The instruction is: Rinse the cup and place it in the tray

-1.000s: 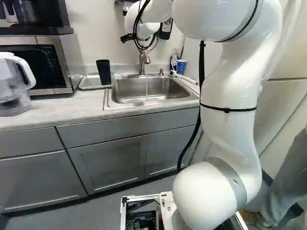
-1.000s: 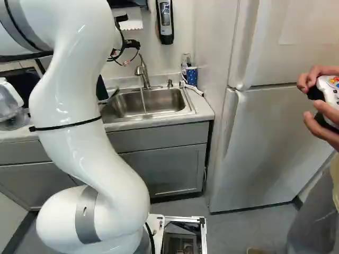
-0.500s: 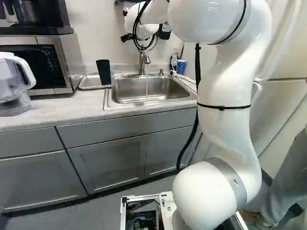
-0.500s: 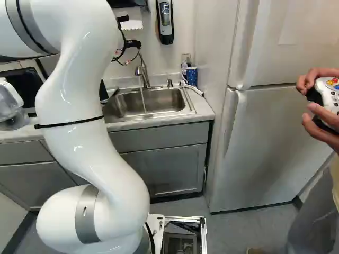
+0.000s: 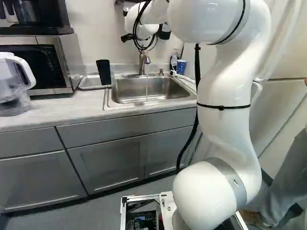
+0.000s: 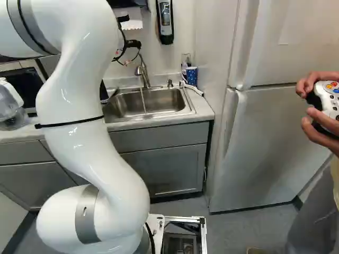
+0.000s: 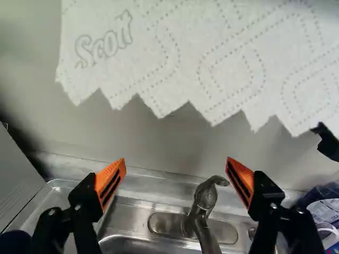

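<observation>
Counter (image 5: 43, 112): gray top, microwave (image 5: 31, 67) and water pitcher (image 5: 7, 86) at one end, sink (image 5: 158, 88) set in beyond them.
Paper towel (image 7: 196, 58): hangs ahead of us on the wrist view, torn edge toward the jaws.
Arm (image 5: 228, 129): swung a little toward the left of the left base view within the last second, then near enough steady. Base hasn't moved.
Jaws (image 7: 176, 161): wide, nothing gripped. Faucet (image 7: 205, 201) shows ahead, between the two fingers; we see no contact.
Meaning: cup didn't move with us, so that swing looks like lining up on the faucet, not carrying. We'd guess rinse and placing are done and shutoff is left.
Water (image 5: 147, 88): running, thin stream into the sink.
Cup (image 5: 103, 72): at the sink-side end of the tray (image 5: 88, 82), same spot as a second ago. Dark, tall, plain, slight lean. Can't tell if it's mouth up, or wet.
Blue cup (image 5: 181, 67): other side of the sink, patterned, probably not ours.
Next: we'd nudge the faucet handle gently; too deep and we knock the spout.
</observation>
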